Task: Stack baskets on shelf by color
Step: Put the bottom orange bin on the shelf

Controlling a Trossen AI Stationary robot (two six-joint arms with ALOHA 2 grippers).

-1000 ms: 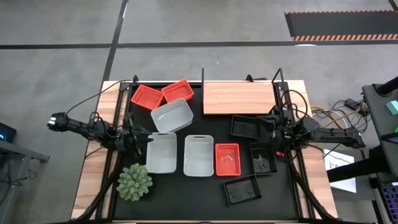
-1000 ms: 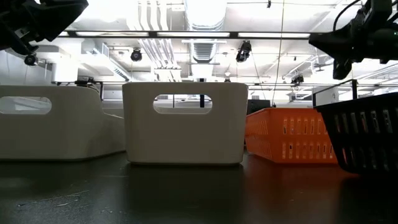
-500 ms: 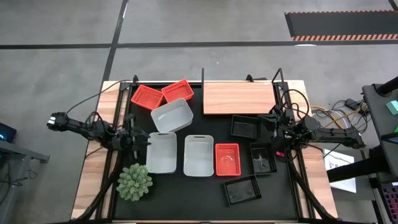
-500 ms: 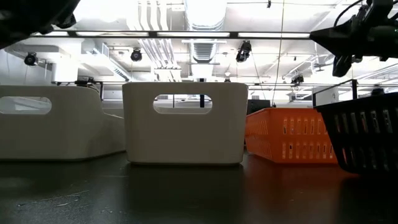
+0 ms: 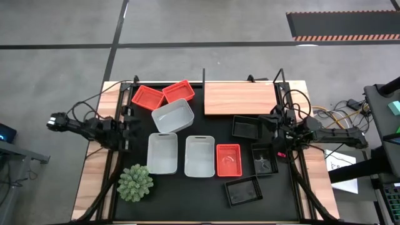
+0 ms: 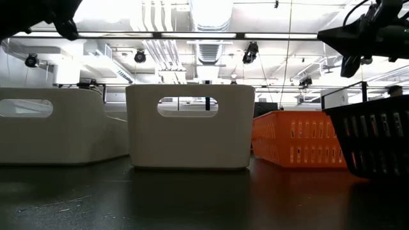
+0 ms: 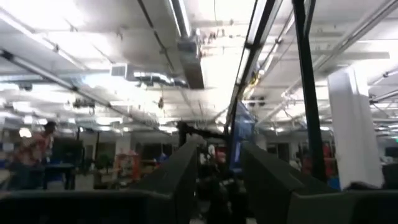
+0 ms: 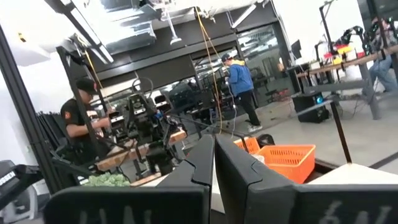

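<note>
Three white baskets stand on the black mat: one (image 5: 172,116) farther back, two (image 5: 162,153) (image 5: 200,155) side by side nearer. Two orange baskets (image 5: 148,97) (image 5: 178,91) stand at the far left and one (image 5: 228,160) stands beside the white pair. Three black baskets (image 5: 247,127) (image 5: 265,159) (image 5: 242,190) stand on the right. The wooden shelf (image 5: 240,99) at the far right holds nothing. My left gripper (image 5: 131,131) is open and empty, left of the white baskets. My right gripper (image 5: 267,127) is shut and empty, raised beside the far black basket.
A green spiky plant (image 5: 135,182) stands at the near left corner of the mat. The shelf's thin black posts (image 5: 204,81) rise at its corners. People show in the room beyond the table in the right wrist view (image 8: 239,81).
My left gripper has drawn back toward the table's left edge, away from the near left white basket. The baskets have stayed where they were.
</note>
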